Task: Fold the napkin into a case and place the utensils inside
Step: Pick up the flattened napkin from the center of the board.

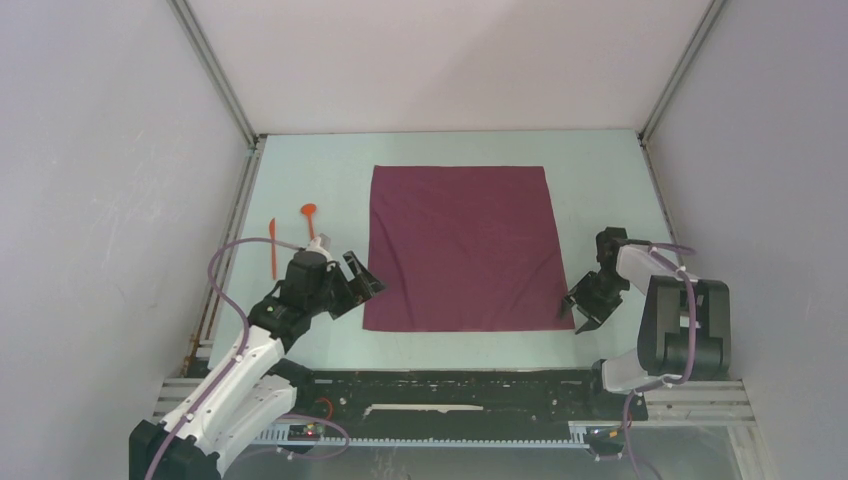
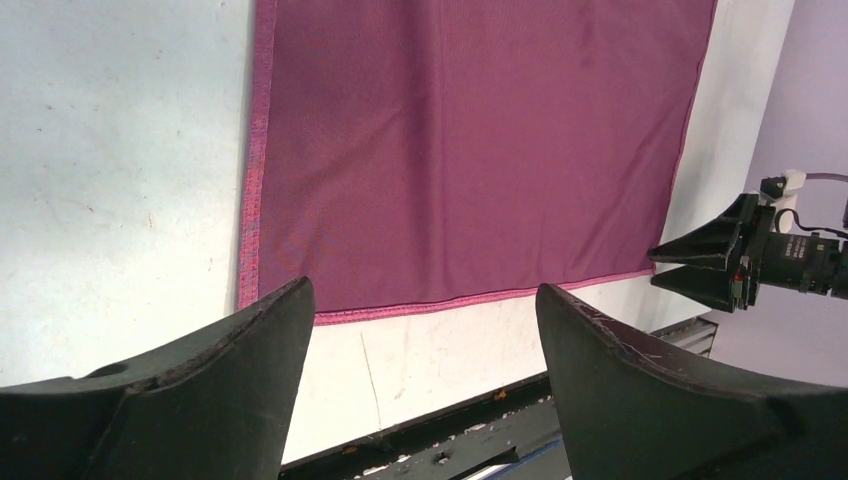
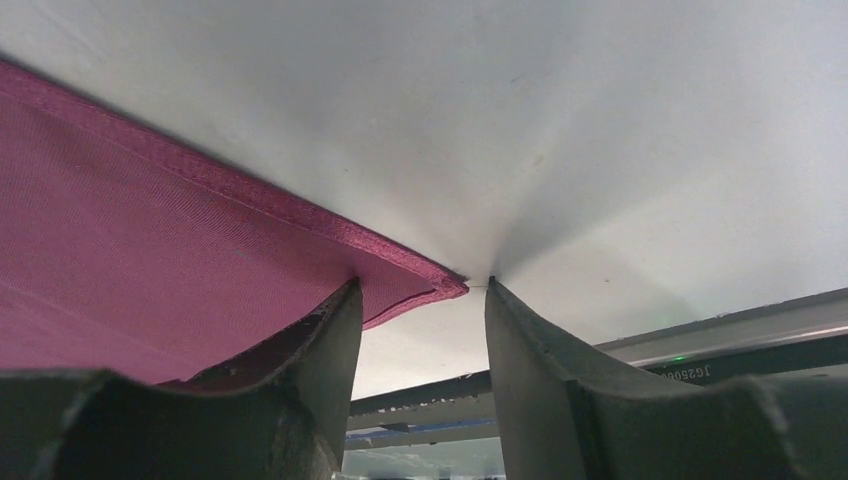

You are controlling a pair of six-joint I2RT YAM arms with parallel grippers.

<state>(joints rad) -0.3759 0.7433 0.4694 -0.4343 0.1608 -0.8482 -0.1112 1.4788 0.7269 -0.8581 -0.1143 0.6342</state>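
The maroon napkin lies spread flat as a full square in the middle of the table. Two orange utensils lie to its left: one with a round end and a thin straight one. My left gripper is open and empty, just off the napkin's near-left corner; its jaws stand wide apart. My right gripper is open at the near-right corner. In the right wrist view the jaws straddle that corner, one finger touching the cloth, the other on bare table.
The black rail with the arm bases runs along the near edge of the table. White walls close in the left, right and far sides. The right gripper also shows in the left wrist view.
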